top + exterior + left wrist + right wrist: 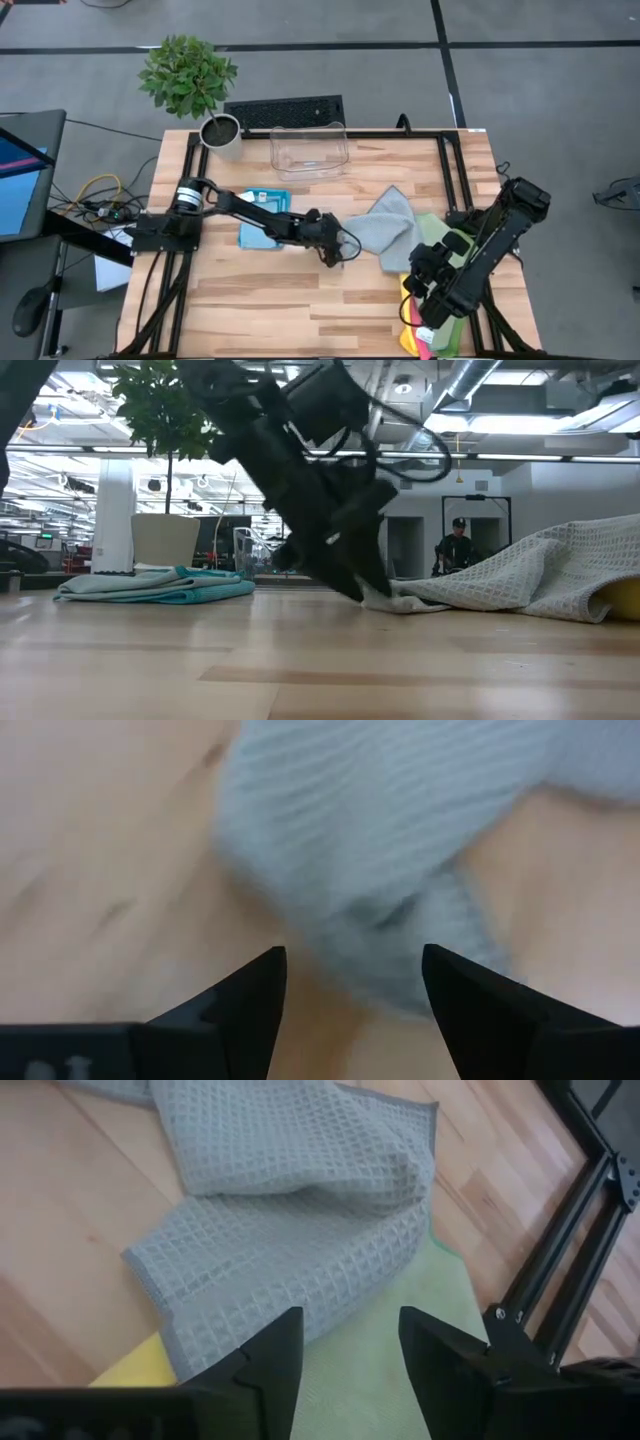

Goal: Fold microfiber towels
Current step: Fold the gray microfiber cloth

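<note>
A grey waffle-weave towel (385,228) lies crumpled at the table's middle right, its far-right part resting on a pile of pale green (440,1275), yellow (135,1365) and pink (415,335) towels. My left gripper (350,1010) is open and low at the table, its fingers on either side of the grey towel's left corner (400,970). A folded teal and light blue towel (262,215) lies flat behind the left arm. My right gripper (345,1350) hangs open above the pile, touching nothing. My left gripper comes slanting down from the table's left at the grey towel's left corner (385,600), which lies on the table. The corner reaches in between the open fingers. I cannot tell whether a finger touches it.
A clear plastic bin (310,150) stands at the far edge, with a potted plant (220,132) to its left and a black keyboard (285,110) behind it. Black frame rails (455,170) run along the table's right and left sides. Bare wood lies toward the near edge.
</note>
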